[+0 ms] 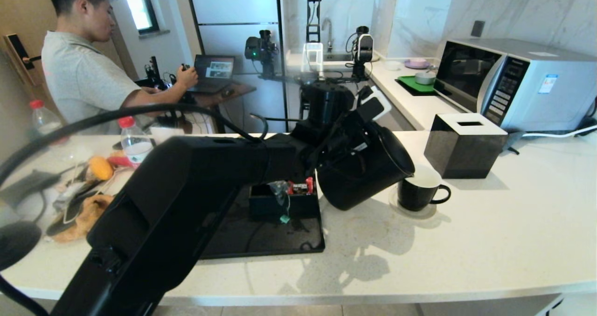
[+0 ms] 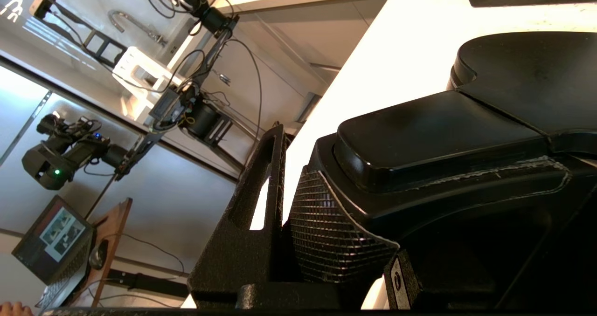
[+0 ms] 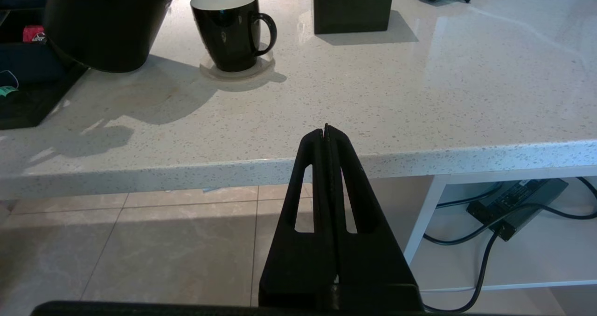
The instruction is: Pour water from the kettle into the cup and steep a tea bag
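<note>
Above the cup [image 1: 419,192] — kettle [image 1: 368,171] tipped, spout cupward, handle between left gripper [image 2: 298,199] fingers.

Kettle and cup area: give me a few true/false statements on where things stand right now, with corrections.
1. The kettle is tilted with its spout end over the cup. True.
2. The cup lies on its side. False: it stands upright on a pale coaster.
3. The left gripper is shut on the kettle's handle. True.
4. The right gripper is over the cup. False: it is shut and empty, below the front edge of the counter.
5. The tea bag is in the cup. False: it hangs at a small black box on the tray.
</note>
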Robot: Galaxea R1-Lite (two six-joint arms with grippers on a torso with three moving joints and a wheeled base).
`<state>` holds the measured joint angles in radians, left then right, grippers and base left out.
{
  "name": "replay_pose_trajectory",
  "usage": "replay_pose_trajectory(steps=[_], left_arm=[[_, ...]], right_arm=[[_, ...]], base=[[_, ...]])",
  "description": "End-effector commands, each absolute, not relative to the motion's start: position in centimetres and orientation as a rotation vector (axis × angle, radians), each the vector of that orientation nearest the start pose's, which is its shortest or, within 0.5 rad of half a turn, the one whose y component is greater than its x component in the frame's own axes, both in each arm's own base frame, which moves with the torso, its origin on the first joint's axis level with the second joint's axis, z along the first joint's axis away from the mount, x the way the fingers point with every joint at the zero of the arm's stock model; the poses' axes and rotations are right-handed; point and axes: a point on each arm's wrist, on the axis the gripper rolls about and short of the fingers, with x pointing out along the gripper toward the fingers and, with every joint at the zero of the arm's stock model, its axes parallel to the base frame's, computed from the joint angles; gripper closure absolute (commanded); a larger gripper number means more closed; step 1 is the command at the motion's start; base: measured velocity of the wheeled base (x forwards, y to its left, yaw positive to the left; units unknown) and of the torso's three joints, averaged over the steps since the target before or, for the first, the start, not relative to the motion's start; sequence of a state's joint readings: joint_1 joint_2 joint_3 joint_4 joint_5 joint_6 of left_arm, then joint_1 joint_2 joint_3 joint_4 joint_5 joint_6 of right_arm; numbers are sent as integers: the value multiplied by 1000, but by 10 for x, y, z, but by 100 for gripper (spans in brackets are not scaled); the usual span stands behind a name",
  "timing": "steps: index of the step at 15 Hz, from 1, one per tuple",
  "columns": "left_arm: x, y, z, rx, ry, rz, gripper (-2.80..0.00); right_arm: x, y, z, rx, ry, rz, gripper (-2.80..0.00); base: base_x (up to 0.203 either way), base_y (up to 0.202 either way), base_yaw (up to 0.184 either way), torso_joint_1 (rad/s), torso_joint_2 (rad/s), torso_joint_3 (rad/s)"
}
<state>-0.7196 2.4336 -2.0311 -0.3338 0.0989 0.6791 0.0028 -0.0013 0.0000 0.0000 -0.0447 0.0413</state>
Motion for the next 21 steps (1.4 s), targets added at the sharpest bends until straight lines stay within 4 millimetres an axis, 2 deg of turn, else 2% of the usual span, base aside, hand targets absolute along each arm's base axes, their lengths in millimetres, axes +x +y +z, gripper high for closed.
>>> replay_pose_trajectory(steps=[1,21], left_arm=[[393,-341,190,686,-154,-618,0],[387,-344,195,691,-147,-597,0]], right_arm=[[-23,-1,75,41,-1,-41,0],[-23,-1,75,41,-1,-41,0]], base=[[0,0,0,0,0,0],[0,0,0,0,0,0]])
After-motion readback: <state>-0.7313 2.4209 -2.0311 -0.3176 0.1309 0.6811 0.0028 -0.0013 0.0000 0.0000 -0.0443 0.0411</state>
